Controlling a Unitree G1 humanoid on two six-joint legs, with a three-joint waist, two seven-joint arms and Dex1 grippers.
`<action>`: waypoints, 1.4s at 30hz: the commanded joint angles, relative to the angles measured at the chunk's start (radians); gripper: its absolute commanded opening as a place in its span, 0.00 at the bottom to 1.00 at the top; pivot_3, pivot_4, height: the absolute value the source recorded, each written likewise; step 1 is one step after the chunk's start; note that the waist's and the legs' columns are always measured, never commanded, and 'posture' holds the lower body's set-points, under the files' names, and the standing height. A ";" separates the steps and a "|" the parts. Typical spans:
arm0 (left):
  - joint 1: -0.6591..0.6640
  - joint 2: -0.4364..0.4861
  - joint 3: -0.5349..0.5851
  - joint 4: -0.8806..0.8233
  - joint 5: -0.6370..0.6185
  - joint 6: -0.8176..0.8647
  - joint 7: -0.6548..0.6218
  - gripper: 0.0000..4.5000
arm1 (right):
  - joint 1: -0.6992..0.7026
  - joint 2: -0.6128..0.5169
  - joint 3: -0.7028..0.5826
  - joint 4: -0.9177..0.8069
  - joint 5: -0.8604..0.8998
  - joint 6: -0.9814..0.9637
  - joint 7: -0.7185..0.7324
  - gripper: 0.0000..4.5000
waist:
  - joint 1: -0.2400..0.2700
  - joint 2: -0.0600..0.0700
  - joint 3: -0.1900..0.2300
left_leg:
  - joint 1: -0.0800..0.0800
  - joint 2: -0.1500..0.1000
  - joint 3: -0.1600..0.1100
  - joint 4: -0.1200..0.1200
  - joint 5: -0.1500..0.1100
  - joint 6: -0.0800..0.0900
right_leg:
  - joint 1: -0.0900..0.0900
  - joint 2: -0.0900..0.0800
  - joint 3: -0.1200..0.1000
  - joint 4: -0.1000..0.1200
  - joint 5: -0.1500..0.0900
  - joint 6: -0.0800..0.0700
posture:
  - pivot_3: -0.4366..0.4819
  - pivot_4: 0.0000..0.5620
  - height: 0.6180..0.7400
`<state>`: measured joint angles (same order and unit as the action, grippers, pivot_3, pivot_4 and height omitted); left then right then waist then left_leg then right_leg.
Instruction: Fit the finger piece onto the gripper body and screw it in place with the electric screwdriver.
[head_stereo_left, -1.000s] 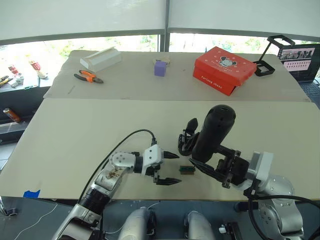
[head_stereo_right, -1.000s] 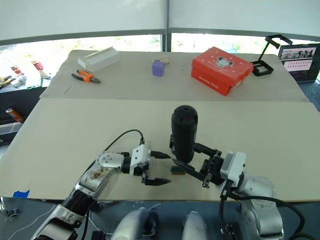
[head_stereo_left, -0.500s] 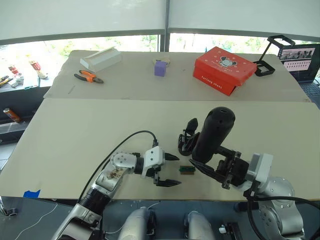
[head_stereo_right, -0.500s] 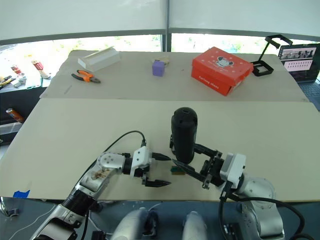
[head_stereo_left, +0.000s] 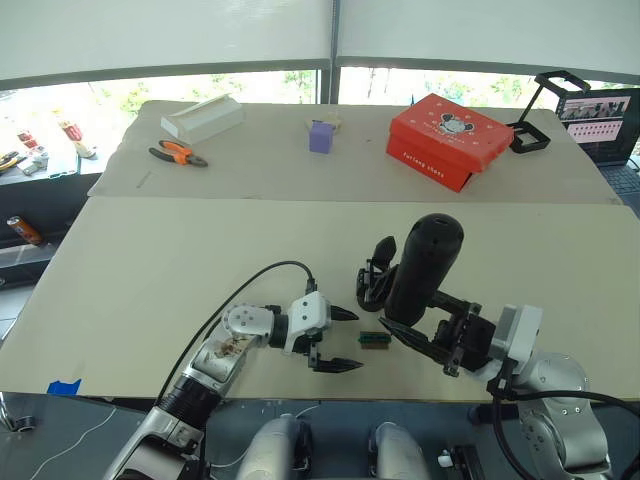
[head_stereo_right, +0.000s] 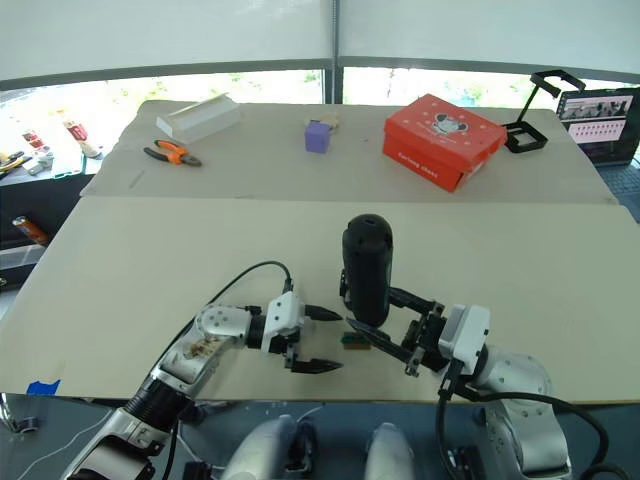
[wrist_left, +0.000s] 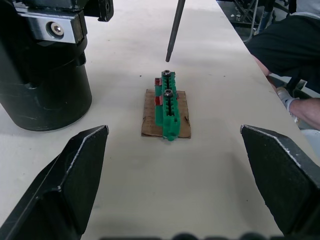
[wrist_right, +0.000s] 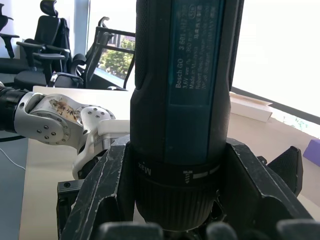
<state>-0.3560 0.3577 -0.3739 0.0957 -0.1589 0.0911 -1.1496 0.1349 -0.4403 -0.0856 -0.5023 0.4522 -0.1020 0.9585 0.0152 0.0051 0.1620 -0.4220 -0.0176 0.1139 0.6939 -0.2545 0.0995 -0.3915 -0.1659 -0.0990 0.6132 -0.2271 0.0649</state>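
Near the bottom middle, little has moved: the right gripper still holds the electric screwdriver upright by the gripper body, bit over the small green block. The left gripper stays wide open, so no screwing yet.

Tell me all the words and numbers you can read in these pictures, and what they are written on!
"Bosch GO": on the blue label of the electric screwdriver held in the right gripper.
The smaller lines under it on that label: too small to read for sure.
White writing on the side of the red box: too blurred to read.
Rows on the screen at the far right: too small to read.
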 joint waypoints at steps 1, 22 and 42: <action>-0.004 -0.003 -0.011 -0.006 0.004 0.007 0.003 1.00 | -0.008 -0.004 0.002 -0.037 0.015 -0.041 -0.010 0.43 | 0.000 0.000 0.000 | 0.000 0.000 0.000 0.000 0.000 0.000 | 0.000 0.000 0.000 0.000 0.000 0.000 | 0.48 0.27 1.00; 0.011 0.003 -0.014 -0.042 0.000 0.029 0.005 1.00 | -0.011 -0.016 0.020 -0.034 -0.004 -0.044 -0.035 0.43 | 0.000 0.000 0.000 | 0.000 0.000 0.000 0.000 0.000 0.000 | 0.000 0.000 0.000 0.000 0.000 0.000 | 0.48 0.27 1.00; 0.043 0.012 -0.025 -0.105 -0.003 0.055 0.027 1.00 | -0.019 -0.026 0.026 -0.029 -0.001 -0.038 -0.041 0.43 | 0.000 0.000 0.000 | 0.000 0.000 0.000 0.000 0.000 0.000 | 0.000 0.000 0.000 0.000 0.000 0.000 | 0.48 0.27 1.00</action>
<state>-0.3190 0.3702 -0.3889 0.0204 -0.1588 0.1419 -1.1237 0.1319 -0.4628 -0.0518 -0.5023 0.4332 -0.1020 0.9224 0.0151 0.0050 0.1620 -0.4221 -0.0177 0.1138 0.6939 -0.2545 0.0995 -0.3915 -0.1659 -0.0989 0.6132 -0.2271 0.0649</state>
